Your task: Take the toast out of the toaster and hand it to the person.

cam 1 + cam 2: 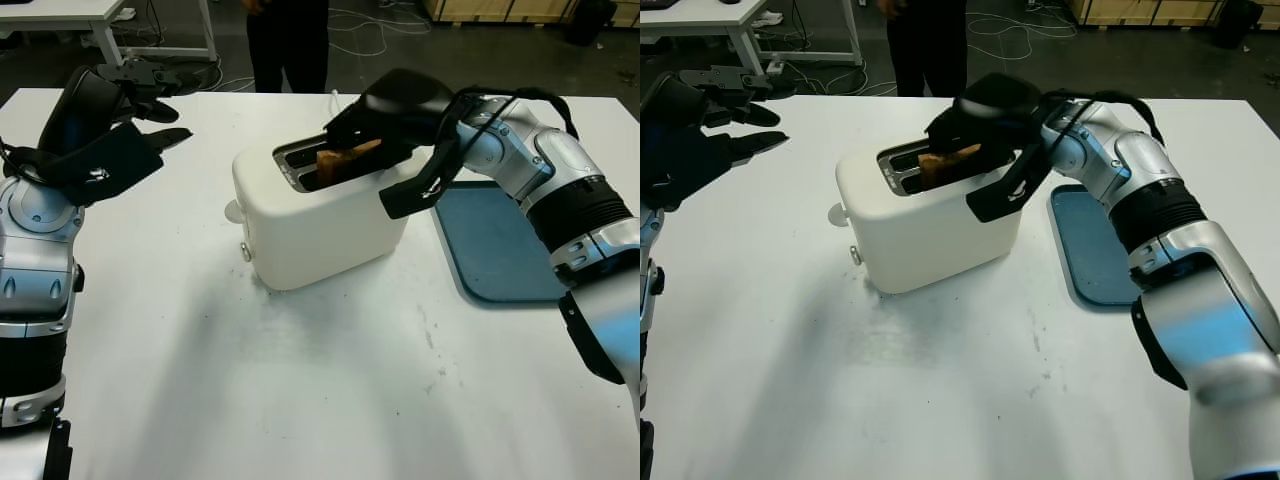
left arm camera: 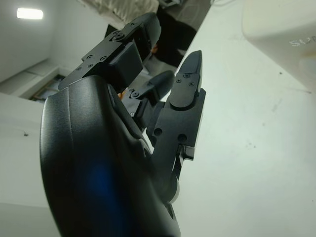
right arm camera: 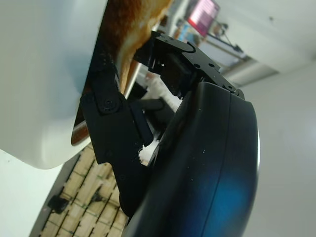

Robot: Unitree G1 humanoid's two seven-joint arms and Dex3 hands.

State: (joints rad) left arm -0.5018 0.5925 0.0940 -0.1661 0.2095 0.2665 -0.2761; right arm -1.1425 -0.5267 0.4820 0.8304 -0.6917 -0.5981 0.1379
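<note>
Your right hand (image 1: pixel 375 140) pinches the toast (image 1: pixel 347 160) in the toaster (image 1: pixel 315 215); a skewed pull jams it, tipping the toaster.

Even overhead light, soft shadows, wrist views fairly sharp

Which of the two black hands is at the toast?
The right hand, over the white toaster, fingers around the toast. The left hand hangs open, apart.
</note>
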